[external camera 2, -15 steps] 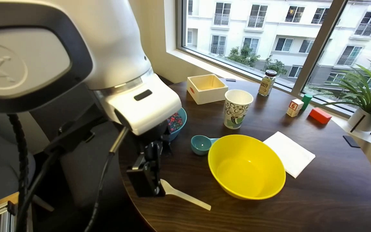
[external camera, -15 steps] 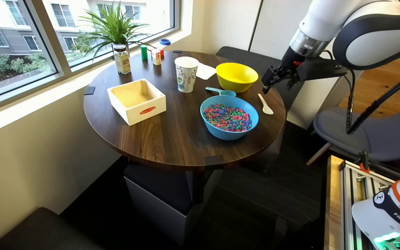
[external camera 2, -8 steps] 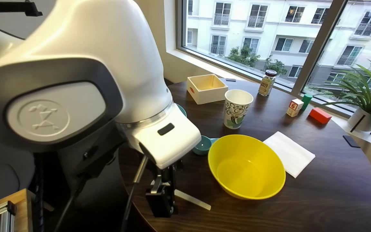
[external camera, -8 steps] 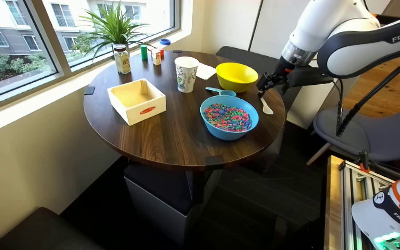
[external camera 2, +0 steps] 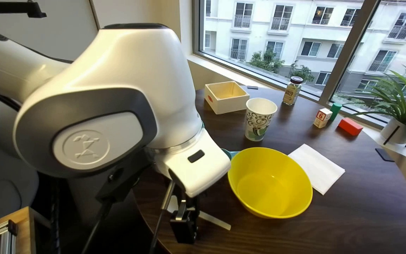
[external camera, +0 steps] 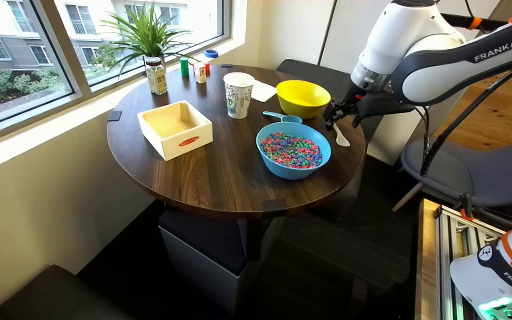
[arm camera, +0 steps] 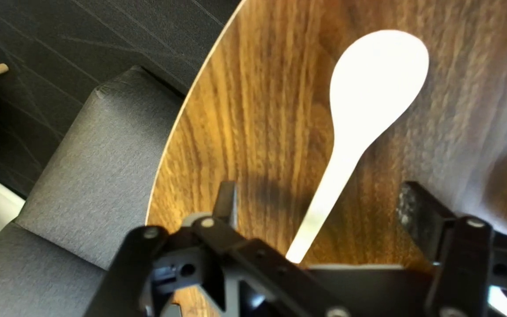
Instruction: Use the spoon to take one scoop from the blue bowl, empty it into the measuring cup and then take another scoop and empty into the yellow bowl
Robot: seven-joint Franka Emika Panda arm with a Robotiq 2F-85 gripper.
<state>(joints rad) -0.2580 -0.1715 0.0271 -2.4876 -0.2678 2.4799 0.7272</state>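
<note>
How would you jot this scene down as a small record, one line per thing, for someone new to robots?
Spoon: white, lying on the table
Tool: open, gripping nothing; in the wrist view the spoon's handle shows between its fingers
Blue bowl: holds small coloured bits
Yellow bowl: empty
Measuring cup: blue-green, between the two bowls
Paper cup: patterned, upright
Also there: box, jar, napkin
Likely next: gripping the spoon
</note>
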